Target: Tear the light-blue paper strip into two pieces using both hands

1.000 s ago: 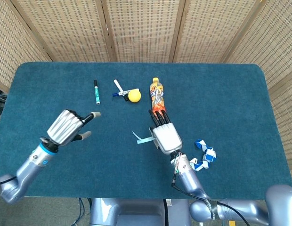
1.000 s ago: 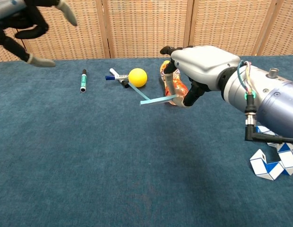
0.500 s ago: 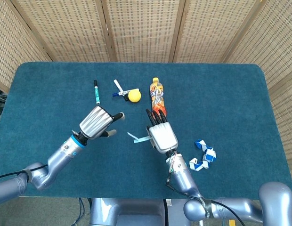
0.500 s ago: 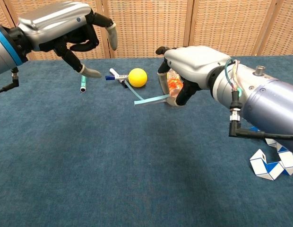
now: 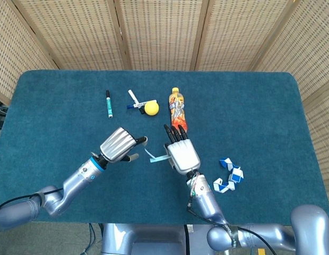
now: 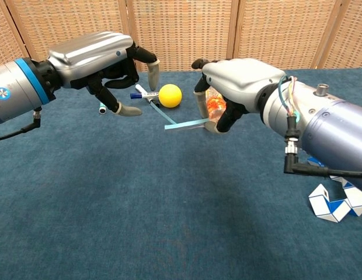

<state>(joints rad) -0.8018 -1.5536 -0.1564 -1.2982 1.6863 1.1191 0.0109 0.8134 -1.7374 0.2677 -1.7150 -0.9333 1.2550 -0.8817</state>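
Right hand, frame centre, pinches paper strip at one end; strip juts left, bent, above table.
Left hand, upper left, fingers spread, holds nothing, near free end.
Risks, judged: strip flexes away from left fingers; weak pinch slips instead of tearing; left hand knocks ball or markers behind.

— What's on the bench?

— Teal cloth covers it. At the far side lie a green marker, a blue-and-white marker, a yellow ball touching that marker, and an orange bottle on its side.

— And nearer?

— A blue-and-white twist puzzle, near right.
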